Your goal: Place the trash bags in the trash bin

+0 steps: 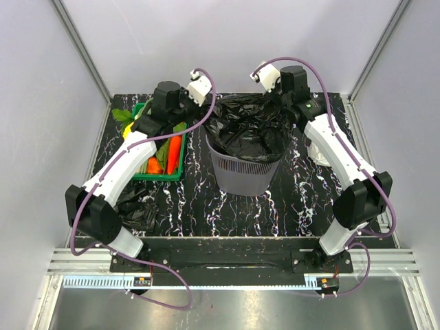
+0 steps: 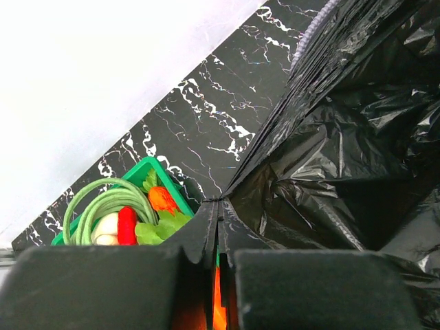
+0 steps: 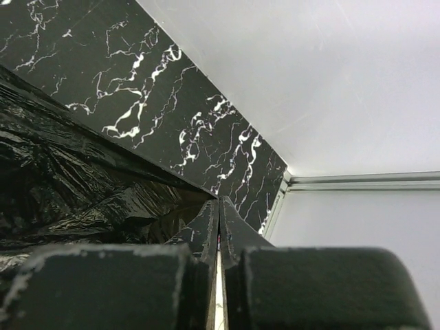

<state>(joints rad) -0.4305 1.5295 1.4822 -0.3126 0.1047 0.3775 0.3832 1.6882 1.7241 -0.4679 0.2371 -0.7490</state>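
Trash bag (image 1: 247, 127), a big glossy black one, lies over the mouth of the trash bin (image 1: 244, 177) in the middle of the top view. Most of its film is bunched on the rim and sags into the opening.

The bag is stretched between the two arms, with its long axis running left to right in the frame. The left jaws are closed on a fold at the bag's left edge, just beside the green crate (image 1: 161, 177). In the left wrist view the film runs straight out from the pinched tips toward the upper right.

The right jaws are closed too, at the bag's right edge. In the right wrist view the film reaches the tips from the left, so they seem to pinch it.

The bulk of the bag therefore hangs between the jaws and right above the bin. As I judge it, the coming move is downward and inward, not sideways.

A second trash bag (image 1: 137, 206) sits crumpled on the surface (image 1: 275, 213) at lower left, next to the left arm (image 1: 127, 165) and well apart from the right arm (image 1: 340, 155). That one is not yet in the bin.
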